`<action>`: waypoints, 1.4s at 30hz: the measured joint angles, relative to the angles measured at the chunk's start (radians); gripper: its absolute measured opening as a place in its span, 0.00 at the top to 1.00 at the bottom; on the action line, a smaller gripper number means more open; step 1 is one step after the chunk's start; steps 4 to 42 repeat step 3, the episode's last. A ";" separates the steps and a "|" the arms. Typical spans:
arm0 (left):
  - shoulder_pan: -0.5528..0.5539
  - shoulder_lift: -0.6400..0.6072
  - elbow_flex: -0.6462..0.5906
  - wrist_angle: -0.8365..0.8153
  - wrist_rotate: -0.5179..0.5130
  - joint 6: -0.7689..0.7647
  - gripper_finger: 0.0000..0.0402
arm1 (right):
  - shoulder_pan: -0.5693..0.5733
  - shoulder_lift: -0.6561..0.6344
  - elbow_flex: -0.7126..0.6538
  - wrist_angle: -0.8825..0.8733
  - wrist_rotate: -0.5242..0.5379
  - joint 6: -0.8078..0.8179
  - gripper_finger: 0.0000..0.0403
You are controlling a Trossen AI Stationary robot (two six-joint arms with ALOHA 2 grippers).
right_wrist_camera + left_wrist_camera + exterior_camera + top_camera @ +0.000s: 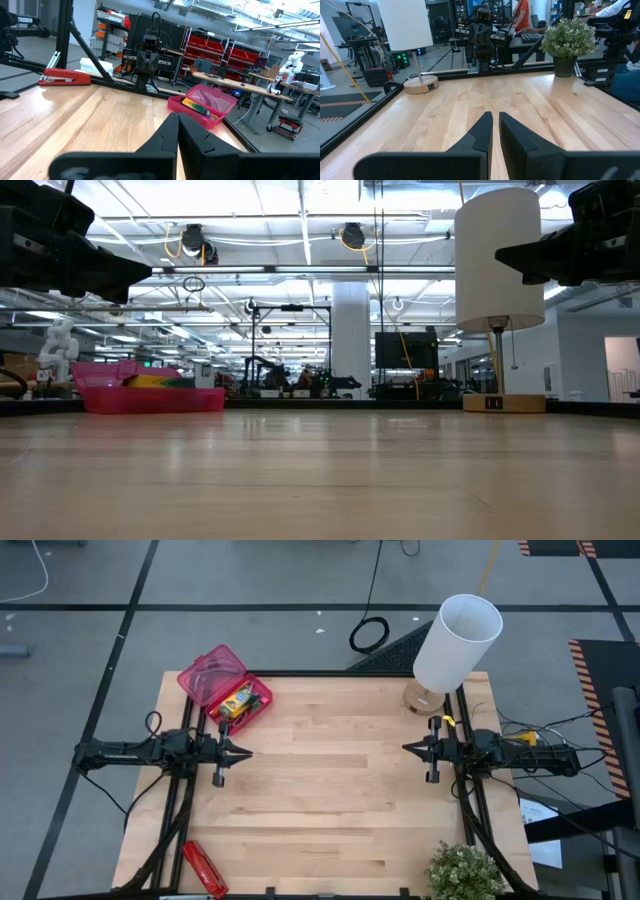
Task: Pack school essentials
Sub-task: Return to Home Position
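An open pink case (225, 690) lies on its base at the table's far left, its lid folded back. Inside it lie a green-yellow crayon box (237, 700) and other small stationery, which also show in the right wrist view (199, 108). My left gripper (245, 752) hovers shut over the table's left side, just nearer than the case and pointing toward the right edge. My right gripper (408, 748) hovers shut over the right side and points back at it. Neither holds anything, as both wrist views confirm: left gripper (495, 116), right gripper (177, 116).
A lamp with a white shade (450, 645) stands on a round wooden base at the far right corner. A long red stapler (203, 868) lies at the near left corner, and a potted plant (465, 872) at the near right. Bare wooden tabletop (330, 800) lies between the arms.
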 joint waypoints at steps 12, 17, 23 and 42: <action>0.000 0.000 0.000 0.000 0.000 0.000 0.91 | 0.000 0.000 0.000 0.000 0.000 0.000 1.00; 0.000 0.000 0.000 0.000 0.000 0.000 0.91 | 0.000 0.000 0.000 0.000 0.000 0.000 1.00; 0.000 0.000 0.000 0.000 0.000 0.000 0.91 | 0.000 0.000 0.000 0.000 0.000 0.000 1.00; 0.000 0.000 0.000 0.000 0.000 0.000 0.91 | 0.000 0.000 0.000 0.000 0.000 0.000 1.00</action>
